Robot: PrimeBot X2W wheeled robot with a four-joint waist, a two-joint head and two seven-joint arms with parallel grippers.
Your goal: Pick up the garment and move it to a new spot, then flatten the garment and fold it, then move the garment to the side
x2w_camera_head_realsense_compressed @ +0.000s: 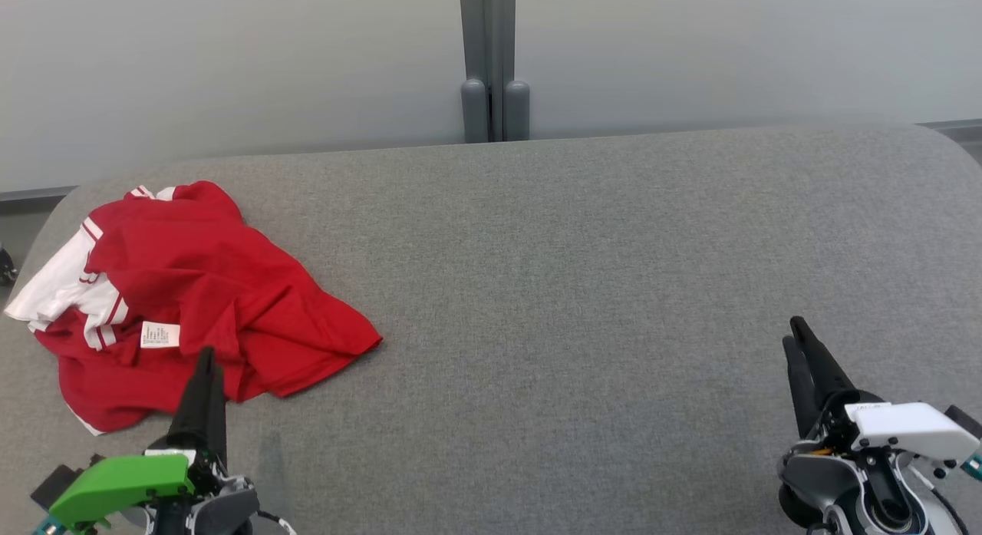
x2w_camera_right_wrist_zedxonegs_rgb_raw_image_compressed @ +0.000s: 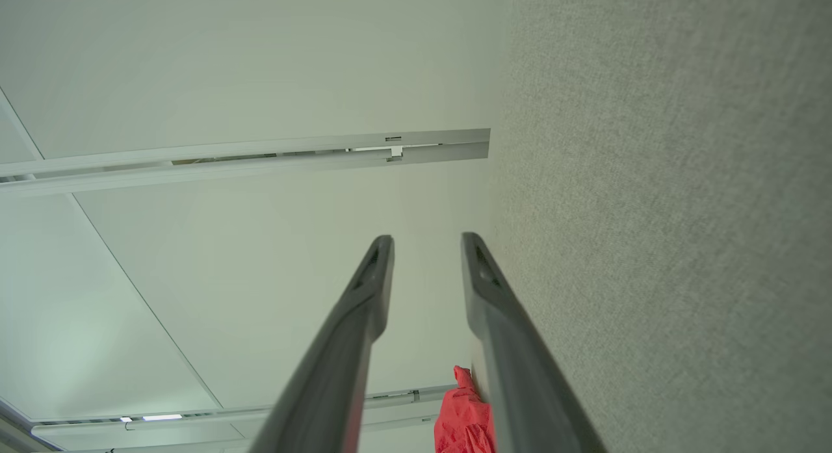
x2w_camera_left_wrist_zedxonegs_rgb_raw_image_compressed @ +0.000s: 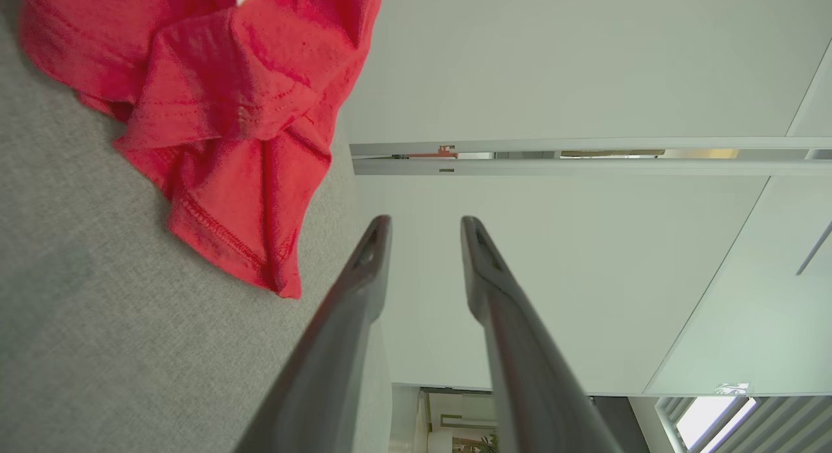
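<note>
A crumpled red garment (x2w_camera_head_realsense_compressed: 192, 297) with white sleeves and a white label lies at the left end of the grey table (x2w_camera_head_realsense_compressed: 583, 289). My left gripper (x2w_camera_head_realsense_compressed: 207, 360) hovers at the lower left, its tips just over the garment's near edge, open and holding nothing. In the left wrist view the red garment (x2w_camera_left_wrist_zedxonegs_rgb_raw_image_compressed: 227, 115) lies up and left of the gripper (x2w_camera_left_wrist_zedxonegs_rgb_raw_image_compressed: 426, 227). At the lower right my right gripper (x2w_camera_head_realsense_compressed: 794, 334) stands open and empty, far from the cloth. The right wrist view shows the gripper (x2w_camera_right_wrist_zedxonegs_rgb_raw_image_compressed: 426, 244) and a bit of red garment (x2w_camera_right_wrist_zedxonegs_rgb_raw_image_compressed: 463, 414) between its fingers, far off.
A pale wall with a grey post (x2w_camera_head_realsense_compressed: 488, 59) runs behind the table's far edge. The table's corners are rounded, and the garment lies near the left edge. Bare grey cloth stretches across the middle and right.
</note>
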